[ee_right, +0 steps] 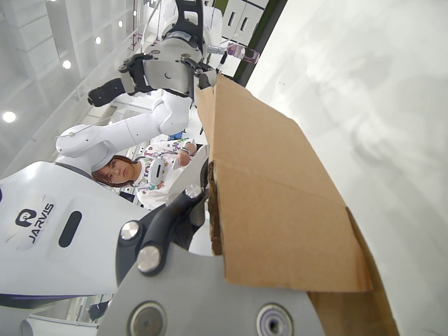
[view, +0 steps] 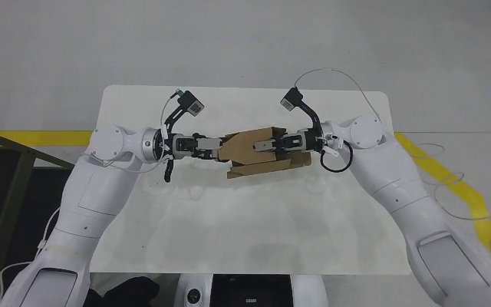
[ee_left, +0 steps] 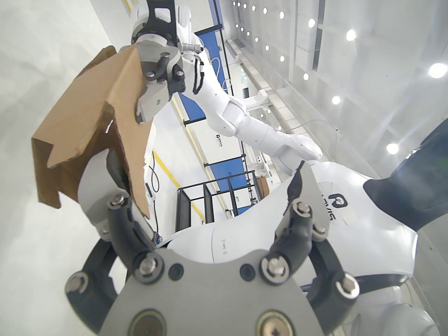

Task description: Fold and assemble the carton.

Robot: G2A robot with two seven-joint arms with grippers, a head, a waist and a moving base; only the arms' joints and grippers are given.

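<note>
A brown cardboard carton (view: 244, 141), partly folded, is held high above the middle of the white table (view: 230, 222) between my two arms. My right gripper (view: 265, 144) is shut on one of its panels from the right; the left wrist view has that gripper (ee_left: 145, 106) clamped over the panel's edge of the carton (ee_left: 80, 117). In the right wrist view, one finger (ee_right: 197, 171) lies against the carton (ee_right: 273, 194) and the other is hidden behind it. My left gripper (ee_left: 203, 176) stands wide open at the carton's left end, one finger (ee_left: 101, 176) tucked against the cardboard.
The table's front half (view: 253, 238) is bare white surface. A yellow floor line (view: 46, 138) runs past both sides of the table. A dark metal frame (view: 19, 165) stands off the table's left edge.
</note>
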